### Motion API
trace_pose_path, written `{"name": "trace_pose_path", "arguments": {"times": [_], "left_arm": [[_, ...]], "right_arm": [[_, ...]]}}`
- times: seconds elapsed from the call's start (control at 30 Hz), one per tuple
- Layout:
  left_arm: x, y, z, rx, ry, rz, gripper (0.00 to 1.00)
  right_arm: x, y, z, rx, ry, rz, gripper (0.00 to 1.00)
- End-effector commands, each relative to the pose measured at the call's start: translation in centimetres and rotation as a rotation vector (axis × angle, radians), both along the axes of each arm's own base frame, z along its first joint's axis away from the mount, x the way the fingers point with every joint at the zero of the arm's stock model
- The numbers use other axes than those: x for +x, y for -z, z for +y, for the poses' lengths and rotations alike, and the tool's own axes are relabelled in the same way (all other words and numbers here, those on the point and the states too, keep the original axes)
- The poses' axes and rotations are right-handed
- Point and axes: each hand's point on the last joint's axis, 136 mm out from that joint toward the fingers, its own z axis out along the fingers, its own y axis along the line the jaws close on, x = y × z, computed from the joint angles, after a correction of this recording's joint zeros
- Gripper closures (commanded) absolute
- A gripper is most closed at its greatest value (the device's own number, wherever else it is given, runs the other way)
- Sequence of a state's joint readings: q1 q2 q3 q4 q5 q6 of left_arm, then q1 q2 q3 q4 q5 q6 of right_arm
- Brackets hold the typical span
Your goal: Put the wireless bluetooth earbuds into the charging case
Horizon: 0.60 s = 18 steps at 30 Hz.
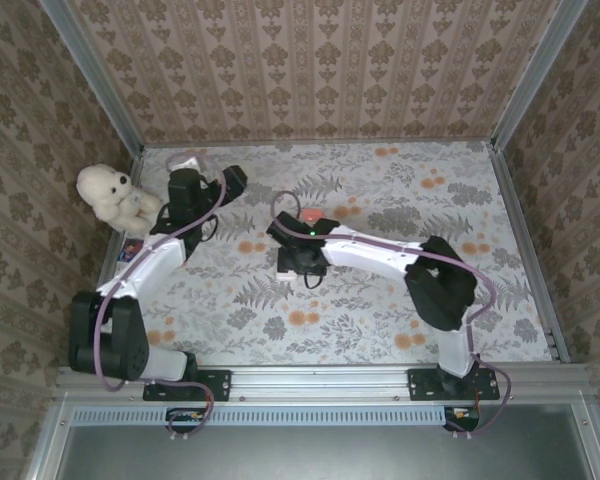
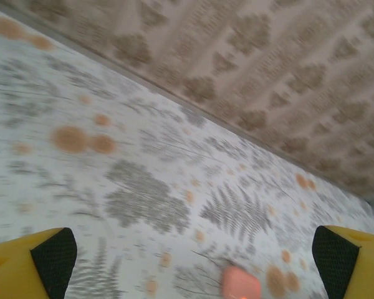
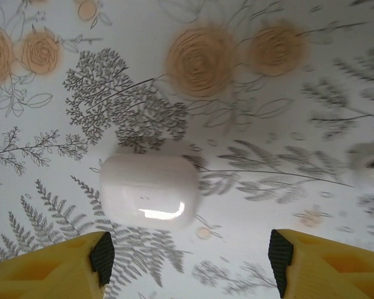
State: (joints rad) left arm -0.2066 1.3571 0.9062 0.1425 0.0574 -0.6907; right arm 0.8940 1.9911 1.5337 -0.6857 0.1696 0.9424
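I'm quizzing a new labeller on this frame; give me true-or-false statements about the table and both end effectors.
1. The white case lies closed on the table. True.
2. The right end effector grips the white case. False: it is open, the case free.
3. The left end effector is open and empty. True.
4. The plush bear sits by the table's right edge. False: the left edge.

Top view bright, even diffuse light, weak shadows. Left wrist view blurred all over. Right wrist sharp; glare streak on glossy white rounded plastic case [image 3: 149, 190], right edge soft.
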Motion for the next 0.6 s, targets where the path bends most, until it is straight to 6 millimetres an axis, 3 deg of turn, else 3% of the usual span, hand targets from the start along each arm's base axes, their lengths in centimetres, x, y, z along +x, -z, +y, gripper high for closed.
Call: {"name": "trace_pose_path", "arguments": {"times": [0.0, 0.27, 0.57], "left_arm": [[-2.0, 2.4, 4.8, 0.015, -0.186, 0.118, 0.00], [-3.4, 2.1, 6.2, -0.067, -0.228, 0.094, 0.00], [-3.7, 3.0, 6.1, -0.116, -0.244, 0.110, 0.00]], "right_arm": [[0.3, 0.9, 0.5, -0.056, 0.049, 0.015, 0.29], [0.9, 4.0, 2.0, -0.127, 0.074, 0.061, 0.29], [0.5, 5.9, 1.6, -0.182, 0.071, 0.088, 0.30]]}}
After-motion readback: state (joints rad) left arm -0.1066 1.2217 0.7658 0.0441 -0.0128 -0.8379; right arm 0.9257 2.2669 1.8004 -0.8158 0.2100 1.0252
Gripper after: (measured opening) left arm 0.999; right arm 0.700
